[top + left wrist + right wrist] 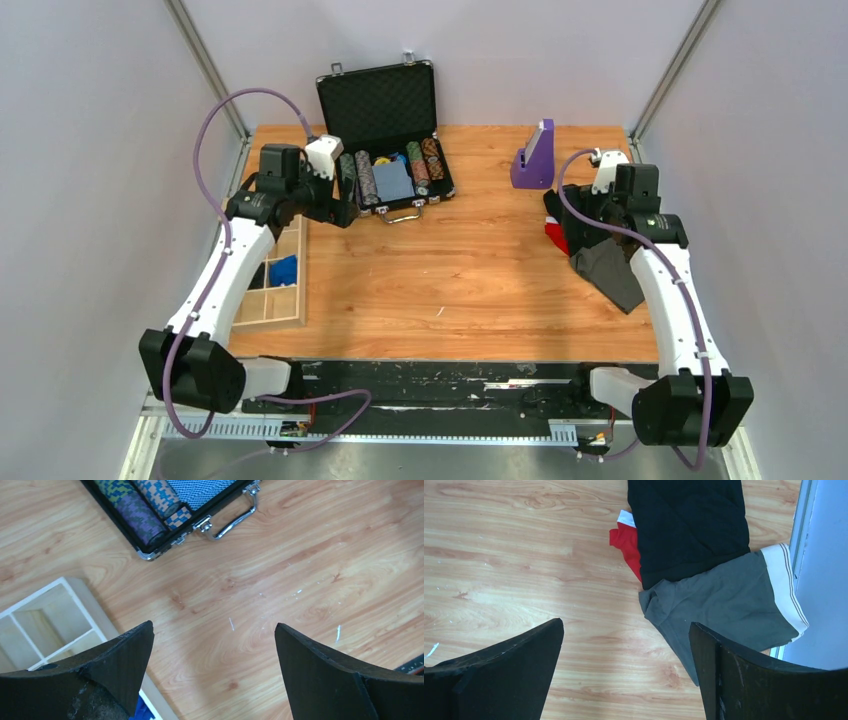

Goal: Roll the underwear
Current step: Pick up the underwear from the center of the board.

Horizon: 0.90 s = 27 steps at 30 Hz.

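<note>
The underwear (724,605) is a charcoal-grey garment with a white waistband. It lies flat at the table's right edge, also seen in the top view (612,272). A jet-black garment (689,525) overlaps its far edge, and a red garment (626,542) peeks out from under the black one. My right gripper (626,630) is open and empty above the table, its right finger (734,670) over the underwear's near-left edge. My left gripper (214,630) is open and empty over bare wood near the poker-chip case (150,510).
The open black poker-chip case (385,130) stands at the back left. A wooden compartment tray (275,285) with a blue item lies at the left edge. A purple holder (535,158) stands at the back right. The side wall (819,570) runs close along the underwear.
</note>
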Available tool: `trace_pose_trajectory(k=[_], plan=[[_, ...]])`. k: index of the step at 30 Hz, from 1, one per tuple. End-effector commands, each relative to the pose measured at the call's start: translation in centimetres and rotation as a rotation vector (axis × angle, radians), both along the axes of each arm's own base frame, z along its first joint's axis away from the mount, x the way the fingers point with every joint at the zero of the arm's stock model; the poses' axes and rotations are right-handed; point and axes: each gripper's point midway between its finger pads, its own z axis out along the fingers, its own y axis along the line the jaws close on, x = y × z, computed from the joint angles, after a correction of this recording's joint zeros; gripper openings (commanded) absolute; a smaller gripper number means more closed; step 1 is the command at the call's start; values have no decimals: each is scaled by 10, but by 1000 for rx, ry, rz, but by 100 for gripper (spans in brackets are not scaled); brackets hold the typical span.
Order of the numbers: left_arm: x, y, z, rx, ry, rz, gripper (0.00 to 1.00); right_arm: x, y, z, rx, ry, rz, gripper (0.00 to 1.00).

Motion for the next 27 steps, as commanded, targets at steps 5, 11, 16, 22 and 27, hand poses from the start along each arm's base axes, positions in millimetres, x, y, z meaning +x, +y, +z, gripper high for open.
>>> trace_pose_trajectory(k=[5,11,16,22,27], plan=[[4,-20,9,-50,20,-116,97,25,-10,0,-63,-6,29,100],[-1,-22,5,-58,33,-130,96,32,-96,-3,-106,77,-285,86],[2,-27,5,-79,31,-138,96,17,-161,-24,6,180,-587,86],[-1,-28,-2,-78,61,-152,96,9,-187,-51,45,236,-672,81],[0,-27,-2,-63,73,-159,95,-6,-205,-64,102,242,-818,80]])
